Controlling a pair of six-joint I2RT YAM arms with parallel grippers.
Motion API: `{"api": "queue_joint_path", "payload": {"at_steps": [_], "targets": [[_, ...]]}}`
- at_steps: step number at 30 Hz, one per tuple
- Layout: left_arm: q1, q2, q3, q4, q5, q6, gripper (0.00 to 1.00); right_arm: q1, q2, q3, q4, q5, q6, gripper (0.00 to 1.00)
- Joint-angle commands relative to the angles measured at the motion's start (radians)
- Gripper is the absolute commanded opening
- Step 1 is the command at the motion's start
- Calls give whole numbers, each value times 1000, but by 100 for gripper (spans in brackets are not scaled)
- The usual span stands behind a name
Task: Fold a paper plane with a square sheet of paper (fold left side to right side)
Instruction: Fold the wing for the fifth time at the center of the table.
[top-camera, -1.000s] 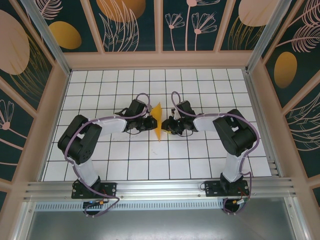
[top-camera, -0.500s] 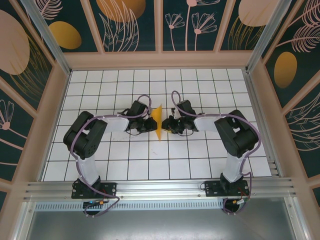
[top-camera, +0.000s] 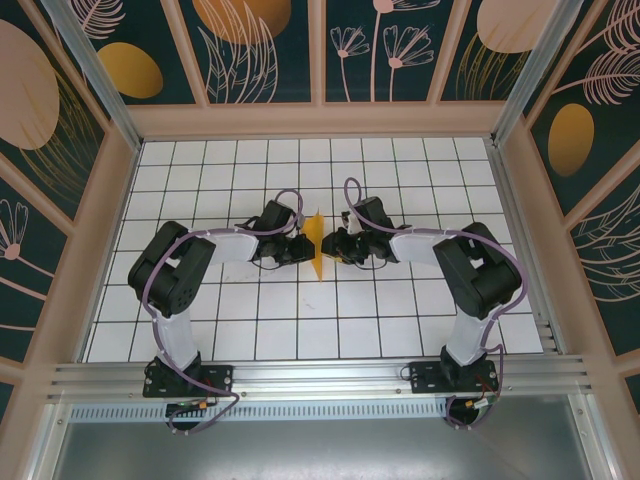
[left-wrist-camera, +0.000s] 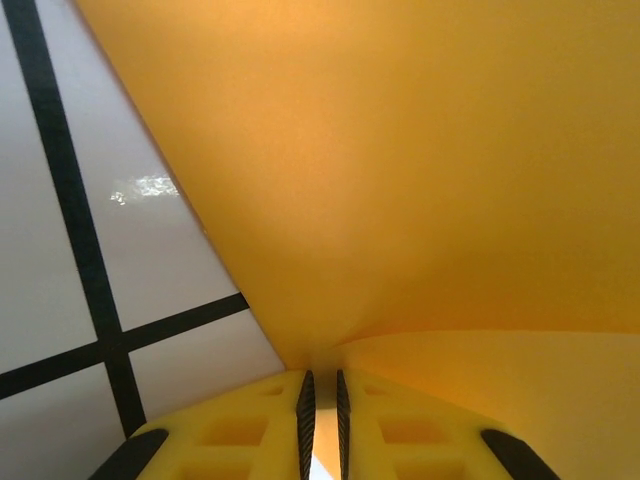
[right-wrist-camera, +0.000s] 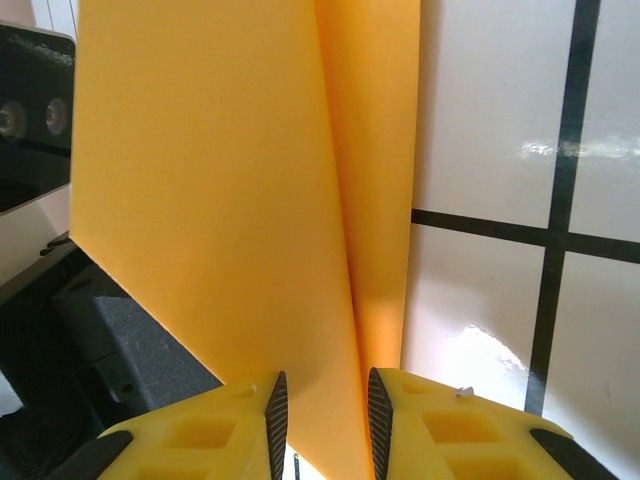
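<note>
The sheet of paper (top-camera: 316, 245) is orange-yellow, folded over and standing on edge on the tiled table between my two grippers. My left gripper (top-camera: 303, 247) holds it from the left. In the left wrist view, that gripper (left-wrist-camera: 321, 400) is part open at the sheet's edge (left-wrist-camera: 400, 180), a small gap between its pads. My right gripper (top-camera: 333, 247) faces it from the right. Seen from the right wrist, the right gripper (right-wrist-camera: 322, 410) stands open a little, with the folded sheet (right-wrist-camera: 230, 180) and its crease running between the spread pads.
The white tiled table (top-camera: 300, 320) with black grid lines stretches around both arms. Low beige walls (top-camera: 320, 120) with dark patterned panels close it in at the back and sides. The left wrist's camera housing (right-wrist-camera: 30, 110) sits just behind the sheet.
The right gripper's jaws have spread slightly around the paper. The left arm's elbow has shifted a little to the right. The paper stays upright between the grippers.
</note>
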Motion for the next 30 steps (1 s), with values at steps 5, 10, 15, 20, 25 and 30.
{"api": "queue_joint_path", "payload": {"at_steps": [5,10,15,20,25,30], "targets": [[-3,56,31,-16,-12,14,19,4,63,39,35,-28,-8,32],[-3,65,38,-16,-13,15,15,4,79,44,21,-15,-16,32],[-3,62,39,-20,-16,18,13,-1,77,48,-11,7,-31,32],[-3,74,50,-29,-22,25,15,-17,9,14,-7,16,-46,33],[-2,86,59,-40,-31,28,17,-46,-26,-12,42,-16,-41,37],[-3,93,64,-54,-41,35,19,-51,-33,-7,64,-33,-35,41]]}}
